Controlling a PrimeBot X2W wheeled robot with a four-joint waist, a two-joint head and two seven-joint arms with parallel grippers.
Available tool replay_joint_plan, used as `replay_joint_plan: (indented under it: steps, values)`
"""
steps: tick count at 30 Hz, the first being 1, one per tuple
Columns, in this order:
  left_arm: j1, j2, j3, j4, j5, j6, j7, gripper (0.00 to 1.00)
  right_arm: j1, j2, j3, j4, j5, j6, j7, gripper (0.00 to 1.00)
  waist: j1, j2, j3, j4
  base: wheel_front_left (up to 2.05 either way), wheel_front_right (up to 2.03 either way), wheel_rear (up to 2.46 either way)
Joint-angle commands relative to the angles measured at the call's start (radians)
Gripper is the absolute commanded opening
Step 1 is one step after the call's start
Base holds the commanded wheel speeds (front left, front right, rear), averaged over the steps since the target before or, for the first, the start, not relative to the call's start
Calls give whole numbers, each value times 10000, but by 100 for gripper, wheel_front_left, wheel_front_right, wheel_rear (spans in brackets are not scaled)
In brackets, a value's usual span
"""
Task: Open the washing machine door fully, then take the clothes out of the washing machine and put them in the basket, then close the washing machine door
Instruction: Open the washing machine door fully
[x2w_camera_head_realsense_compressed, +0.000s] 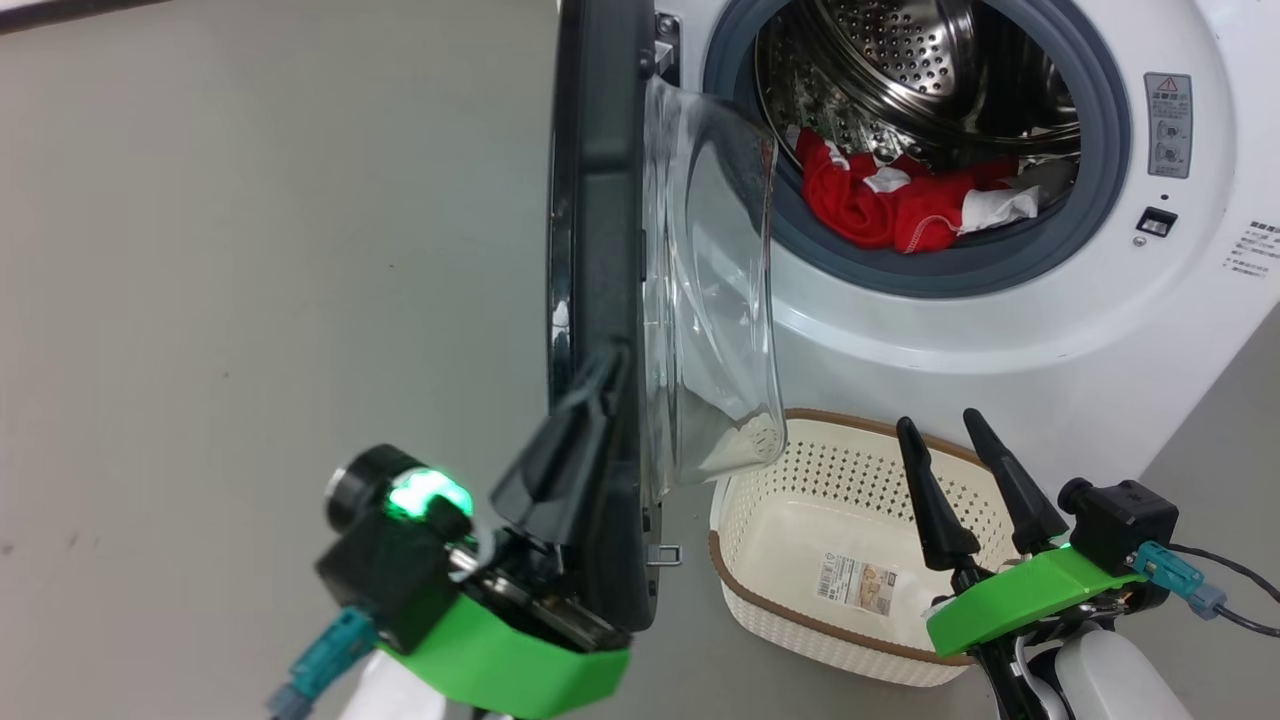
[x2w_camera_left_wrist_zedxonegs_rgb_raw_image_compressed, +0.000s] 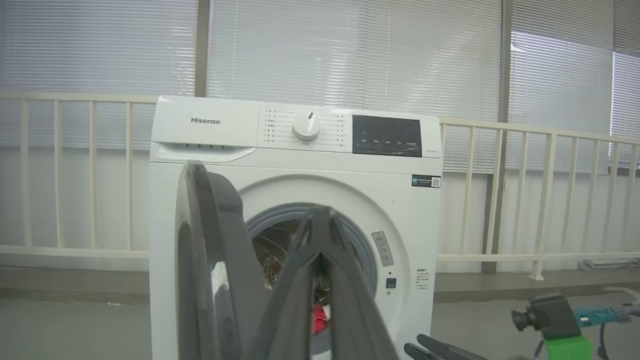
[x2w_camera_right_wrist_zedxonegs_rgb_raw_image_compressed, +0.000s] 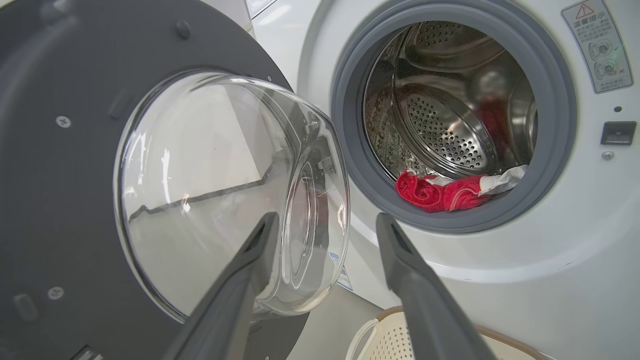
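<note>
From the head, the round, glossy black-rimmed washing machine door (x2w_camera_head_realsense_compressed: 592, 200) stands swung out edge-on, and its bulging clear glass bowl (x2w_camera_head_realsense_compressed: 712, 300) faces the big white front-loading washing machine (x2w_camera_head_realsense_compressed: 1000, 340). Bright red soft clothes (x2w_camera_head_realsense_compressed: 880, 205) with white patches lie at the bottom of the perforated steel drum (x2w_camera_head_realsense_compressed: 900, 60), inside the grey rubber gasket ring (x2w_camera_head_realsense_compressed: 1102, 150). The cream perforated plastic basket (x2w_camera_head_realsense_compressed: 790, 610) with a brown rim sits on the floor below the opening. The left gripper (x2w_camera_head_realsense_compressed: 600, 385) lies against the door's lower edge with its fingers pressed together. The right gripper (x2w_camera_head_realsense_compressed: 938, 422) hovers over the basket, spread wide and holding nothing.

From the left wrist, the closed dark fingers meet at a point beside the door's rim.

From the right wrist, the parted fingers frame the glass bowl and the gasket, with the red clothes beyond.
</note>
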Motion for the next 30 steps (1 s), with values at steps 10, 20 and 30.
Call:
replay_joint_plan:
  steps: [10, 20, 30]
  values:
    - [-215, 106, -735, 1142, -829, -50, 381, 0, -63, 26, 177, -271, 192, 73, -65, 100, 0, 0, 104, -210, 0, 0, 0]
    - [-136, 107, -1095, 2504, -1196, -30, 783, 0, -5, 26, 136, -261, 252, 73, -65, 100, 0, 0, 71, -162, 0, 0, 0]
    - [-42, 231, -887, 2977, -1336, 316, 892, 0, 104, 26, 246, -212, 346, 73, -65, 100, 0, 0, -24, -36, 0, 0, 0]
